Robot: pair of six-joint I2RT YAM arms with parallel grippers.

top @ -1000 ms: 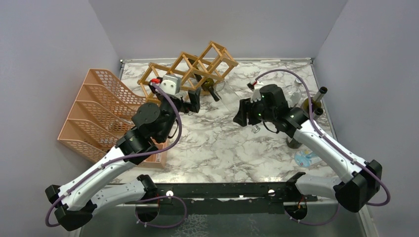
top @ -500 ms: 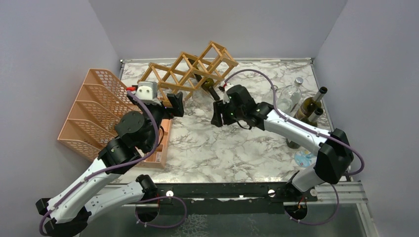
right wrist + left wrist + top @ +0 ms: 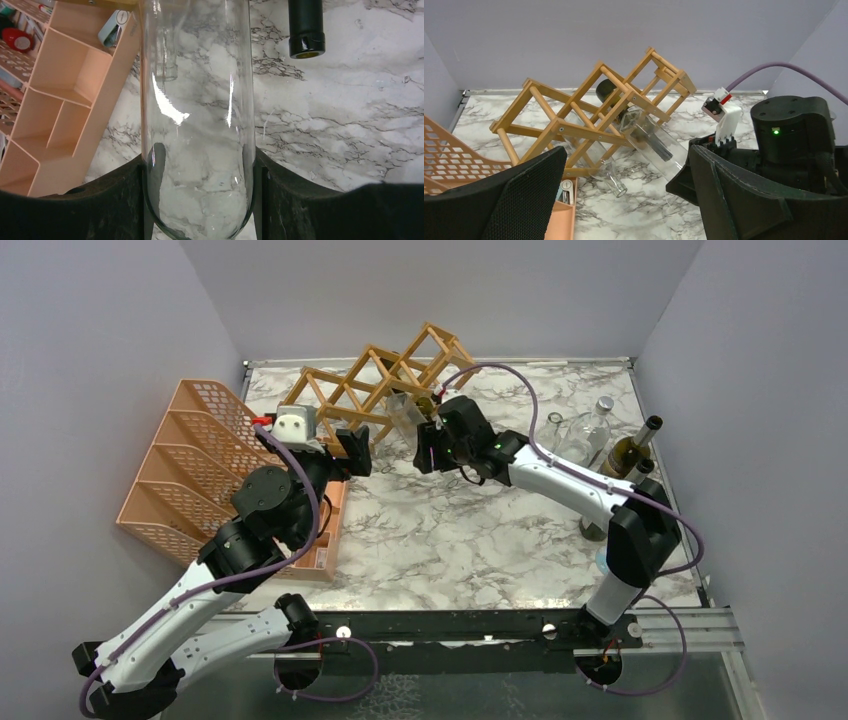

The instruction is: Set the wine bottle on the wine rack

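The light wooden wine rack lies tilted at the back of the table and also shows in the left wrist view. My right gripper is shut on the neck end of a clear glass wine bottle. The bottle slants up, with its base end at a rack cell. My right gripper's fingers press both sides of the glass. My left gripper is open and empty, just left of the bottle and in front of the rack. A dark bottle and another clear bottle lie in the rack.
The salmon-pink mesh organizer stands at the left, its tray holding small items. A clear bottle and dark green bottles stand at the right edge. The dark bottle's neck juts out beside the held bottle.
My right gripper has moved left and back to the rack with the clear bottle. My left gripper drew back to the left, then stayed still.
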